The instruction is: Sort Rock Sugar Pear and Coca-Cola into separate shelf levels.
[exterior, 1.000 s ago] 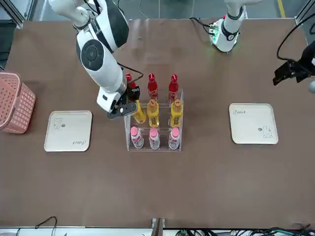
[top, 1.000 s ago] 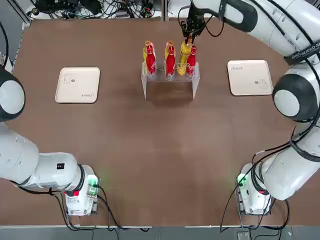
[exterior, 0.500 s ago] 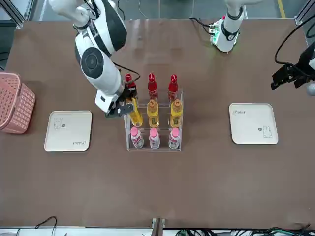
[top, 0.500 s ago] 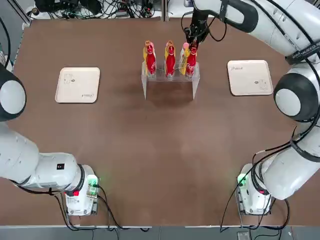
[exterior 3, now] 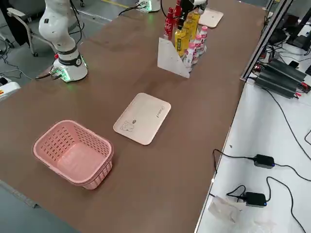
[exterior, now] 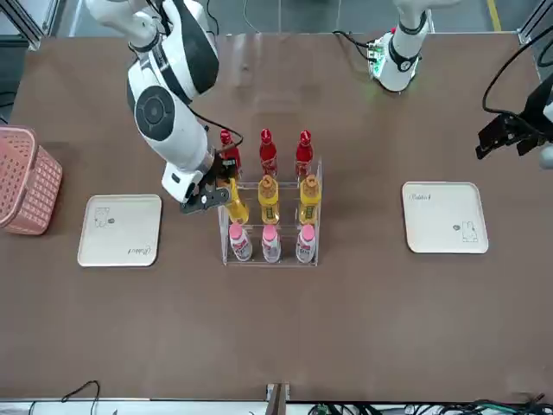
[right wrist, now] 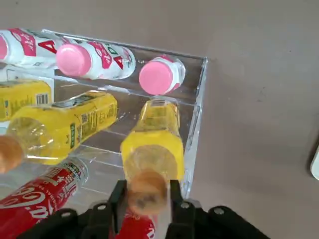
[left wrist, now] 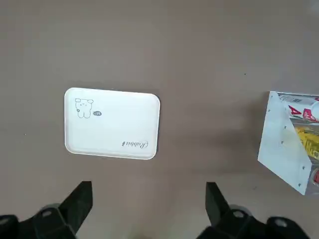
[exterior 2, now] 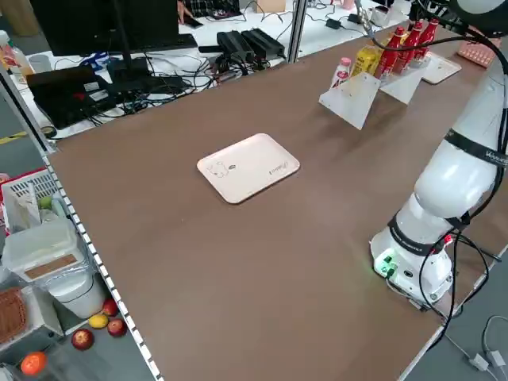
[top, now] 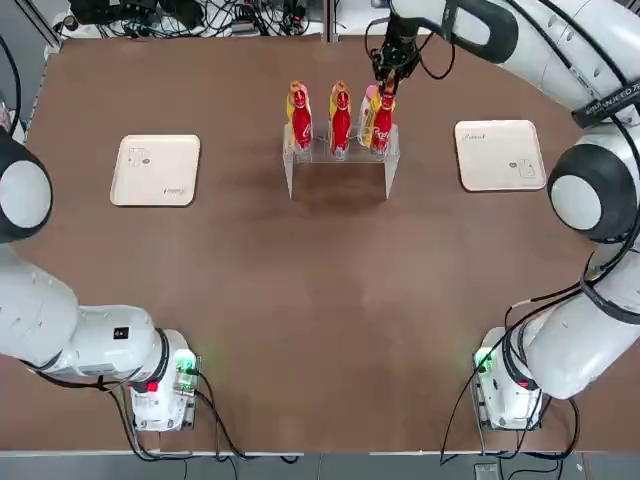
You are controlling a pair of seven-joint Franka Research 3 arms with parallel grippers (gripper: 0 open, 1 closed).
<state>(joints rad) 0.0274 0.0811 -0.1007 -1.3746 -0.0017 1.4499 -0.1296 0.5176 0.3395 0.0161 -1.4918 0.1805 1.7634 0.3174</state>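
Right gripper (right wrist: pixel 145 191): we are seeing its jaws clenched on the orange cap of a Rock Sugar Pear bottle (exterior: pixel 234 201), now standing more upright in the middle tier of the shelf levels (exterior: pixel 270 256) than a moment ago. Coca-Cola bottles (exterior: pixel 265 154) are occupying the upper tier; pink-capped bottles (exterior: pixel 270 244) below. Left gripper (left wrist: pixel 149 209) is hovering released over the tabletop (top: pixel 320 300) near a cream tray (left wrist: pixel 112 123). The bottle's base is hidden from us.
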